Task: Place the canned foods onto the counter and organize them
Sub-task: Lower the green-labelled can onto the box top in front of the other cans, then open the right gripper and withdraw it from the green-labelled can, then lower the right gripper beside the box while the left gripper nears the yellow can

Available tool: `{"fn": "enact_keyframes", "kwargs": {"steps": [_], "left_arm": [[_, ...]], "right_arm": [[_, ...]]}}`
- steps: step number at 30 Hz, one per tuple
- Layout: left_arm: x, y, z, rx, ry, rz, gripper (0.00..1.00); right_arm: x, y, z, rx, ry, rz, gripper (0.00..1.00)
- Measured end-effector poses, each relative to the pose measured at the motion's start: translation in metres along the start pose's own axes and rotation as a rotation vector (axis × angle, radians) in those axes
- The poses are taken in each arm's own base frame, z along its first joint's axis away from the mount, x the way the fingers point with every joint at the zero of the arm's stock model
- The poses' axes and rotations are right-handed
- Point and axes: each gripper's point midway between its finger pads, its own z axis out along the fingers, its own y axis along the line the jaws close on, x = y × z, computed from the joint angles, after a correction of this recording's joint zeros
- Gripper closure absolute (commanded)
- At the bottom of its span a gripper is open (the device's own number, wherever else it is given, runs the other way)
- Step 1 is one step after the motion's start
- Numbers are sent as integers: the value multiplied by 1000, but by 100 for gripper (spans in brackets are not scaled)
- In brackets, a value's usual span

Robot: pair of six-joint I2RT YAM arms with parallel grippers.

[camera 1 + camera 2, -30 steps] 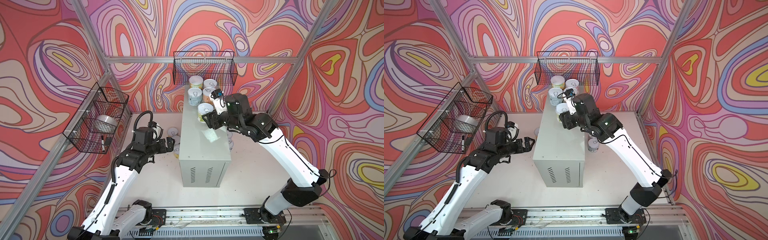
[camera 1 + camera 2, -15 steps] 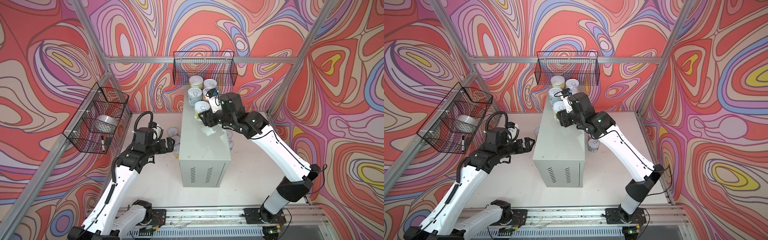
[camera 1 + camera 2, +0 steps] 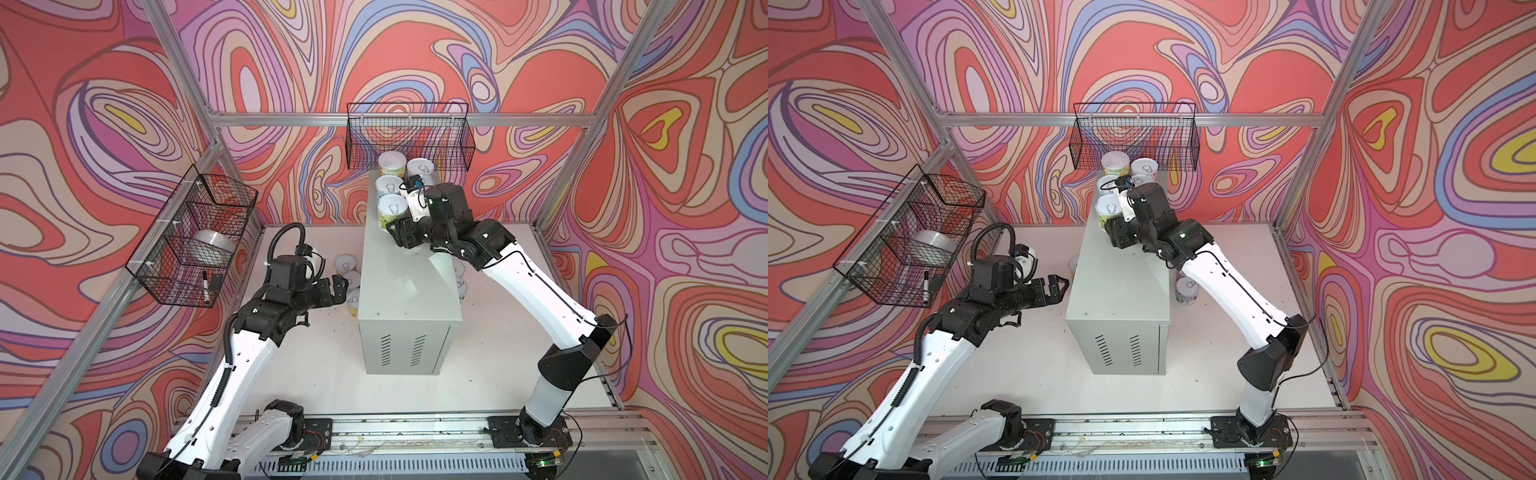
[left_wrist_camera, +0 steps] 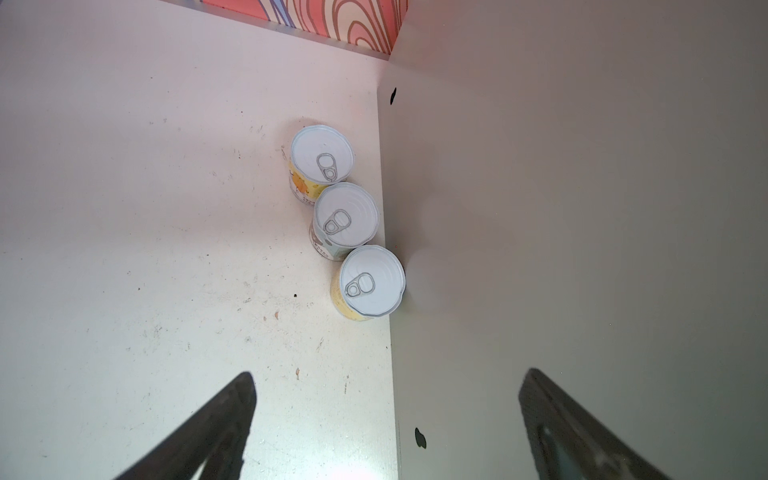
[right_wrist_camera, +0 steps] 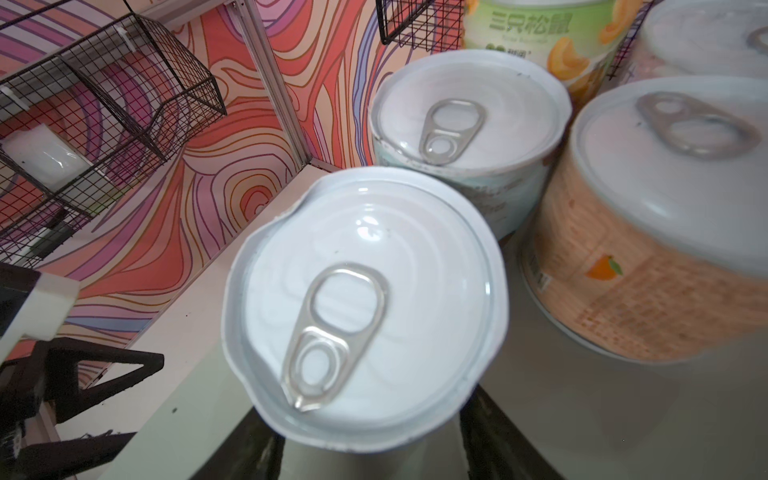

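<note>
The counter point(image 3: 409, 291) point(image 3: 1121, 286) stands mid-table. Several canned foods stand at its far end, among them a green-labelled can point(image 3: 392, 162) point(image 5: 540, 29), a pale-blue can point(image 3: 389, 187) point(image 5: 469, 124) and an orange-labelled can point(image 5: 665, 208). My right gripper point(image 3: 392, 226) point(image 3: 1111, 230) point(image 5: 365, 415) is shut on a yellow-green can point(image 3: 392, 208) point(image 5: 365, 307), just in front of the pale-blue can. Whether the held can rests on the top I cannot tell. My left gripper point(image 3: 338, 286) point(image 3: 1059, 286) point(image 4: 388, 372) hangs open and empty by the counter's left side. Beyond it three cans point(image 4: 346, 214) point(image 3: 347, 264) stand on the table against the counter.
A black wire basket point(image 3: 409, 137) hangs on the back wall just above the far cans. Another basket point(image 3: 195, 241) on the left wall holds a white tape roll point(image 3: 214, 247) and a marker. More cans point(image 3: 1185, 291) stand on the table right of the counter, under my right arm.
My right gripper has carried its can back along the counter top toward the cans at the far end. The left arm has not moved.
</note>
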Motion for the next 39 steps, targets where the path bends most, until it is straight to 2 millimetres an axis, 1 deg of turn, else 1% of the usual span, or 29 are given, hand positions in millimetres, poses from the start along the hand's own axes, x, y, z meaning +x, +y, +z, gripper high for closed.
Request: {"fn": "enact_keyframes", "kwargs": {"steps": [10, 12, 14, 16, 19, 22, 25, 26, 28, 30, 33, 35, 36, 37, 39], "left_arm": [[0, 1, 3, -1, -1, -1, 0], [0, 1, 2, -2, -2, -2, 0], [0, 2, 3, -4, -2, -4, 0], [1, 3, 4, -5, 1, -4, 0], [7, 5, 8, -9, 12, -13, 0], [17, 10, 15, -15, 29, -28, 0], [33, 17, 20, -24, 45, -50, 0], [39, 20, 21, -27, 52, -59, 0], [49, 24, 25, -28, 60, -78, 0], [59, 27, 29, -26, 69, -101, 0], [71, 32, 39, -25, 78, -136, 1], [78, 36, 46, -29, 83, -158, 1], [80, 37, 49, -31, 86, -166, 1], [81, 38, 54, -32, 88, -175, 1], [81, 39, 63, -34, 93, -185, 1]], "right_arm": [[0, 1, 3, -7, 0, 11, 32], [0, 1, 3, -7, 0, 16, 30], [0, 1, 3, -6, -2, 20, 26], [-2, 1, -2, -5, -8, 24, 22], [-8, 0, -20, 1, -33, 29, 18], [-15, -4, -55, 14, -79, 40, 13], [-20, -9, -94, 37, -135, 62, 12], [-19, -12, -105, 45, -149, 73, 12], [-12, -18, -120, 66, -165, 93, 11], [4, -26, -126, 95, -156, 117, 11], [39, -43, -117, 150, -95, 157, 11], [66, -57, -106, 192, -38, 188, 11], [71, -62, -102, 199, -39, 212, 11], [69, -65, -102, 204, -55, 228, 11], [71, -70, -105, 214, -67, 245, 11]]}}
